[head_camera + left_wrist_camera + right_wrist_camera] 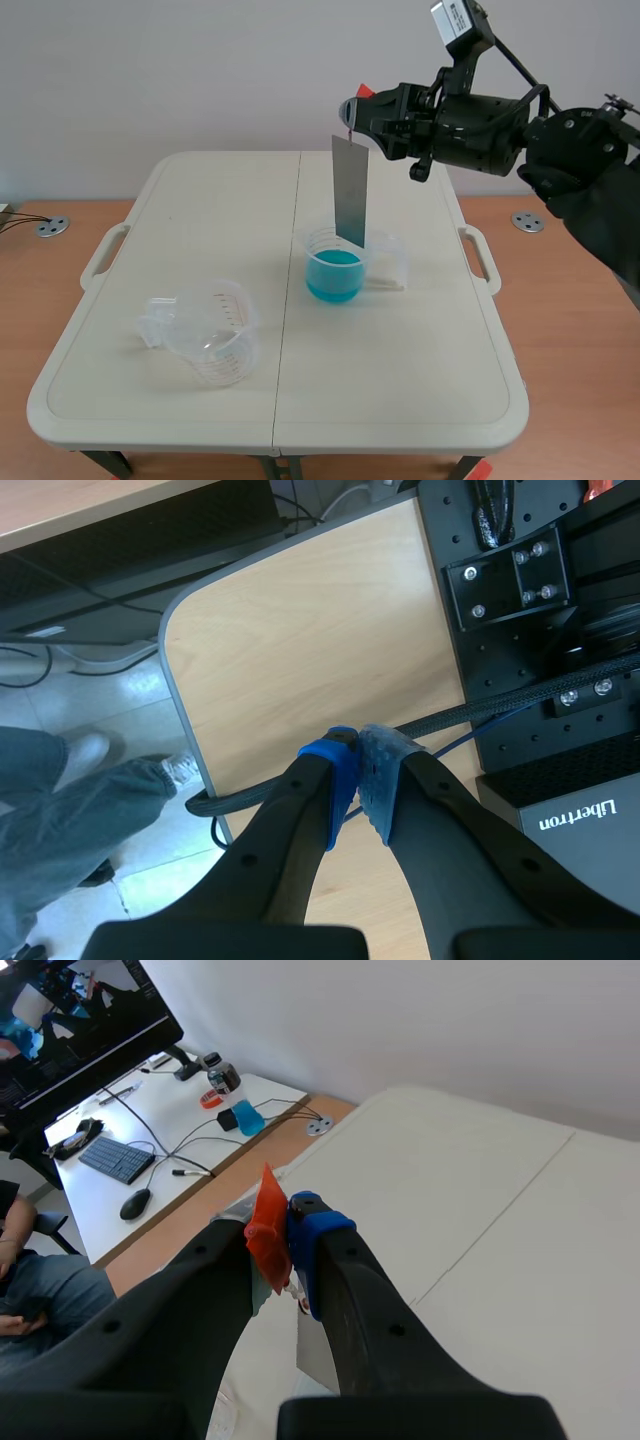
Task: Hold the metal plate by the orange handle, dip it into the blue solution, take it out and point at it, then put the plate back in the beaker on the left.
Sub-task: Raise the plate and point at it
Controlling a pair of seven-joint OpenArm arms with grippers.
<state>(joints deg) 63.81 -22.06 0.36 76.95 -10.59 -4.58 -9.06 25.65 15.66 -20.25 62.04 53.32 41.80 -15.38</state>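
Note:
A grey metal plate (350,190) hangs upright from its orange handle (363,93), with its lower end inside the beaker of blue solution (334,266) at the table's middle. My right gripper (355,108) is shut on that orange handle (268,1232), high above the beaker; the plate (315,1355) shows below its fingers. An empty clear beaker (210,330) stands at the front left of the table. My left gripper (356,765) is shut on nothing, out of the scene view, over a wooden surface off the table.
The beige folding table (200,230) has side handles and a seam down its middle. In the left wrist view, cables and a black equipment rack (540,600) lie ahead of the gripper, and a person's legs (70,800) show beside it. A desk with keyboard (118,1158) lies beyond the table.

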